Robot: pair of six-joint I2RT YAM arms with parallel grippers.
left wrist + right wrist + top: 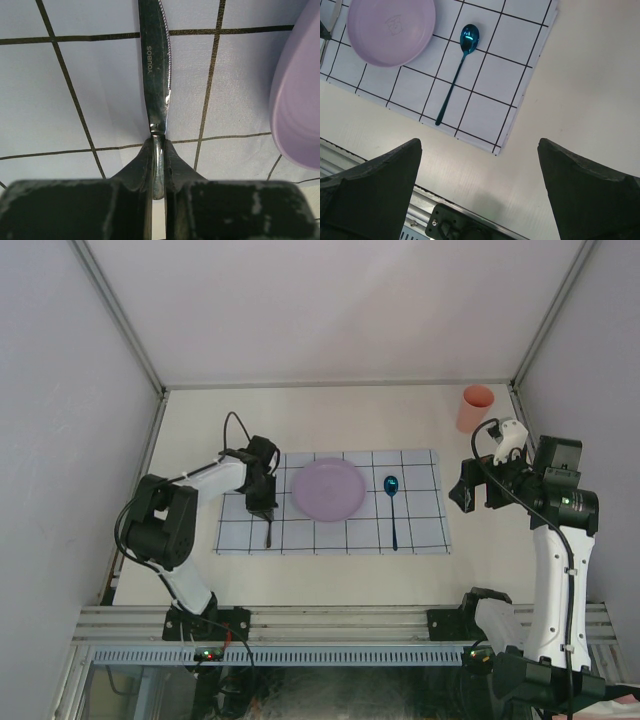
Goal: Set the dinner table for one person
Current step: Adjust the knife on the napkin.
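Near the plate (297, 490) rim, left gripper (158, 147) clamps knife (156, 75).

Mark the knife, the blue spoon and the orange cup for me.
knife (158, 85): left wrist view, middle of the blade.
blue spoon (455, 79): right wrist view, halfway along the handle.
orange cup (476, 408): top external view, its side wall.
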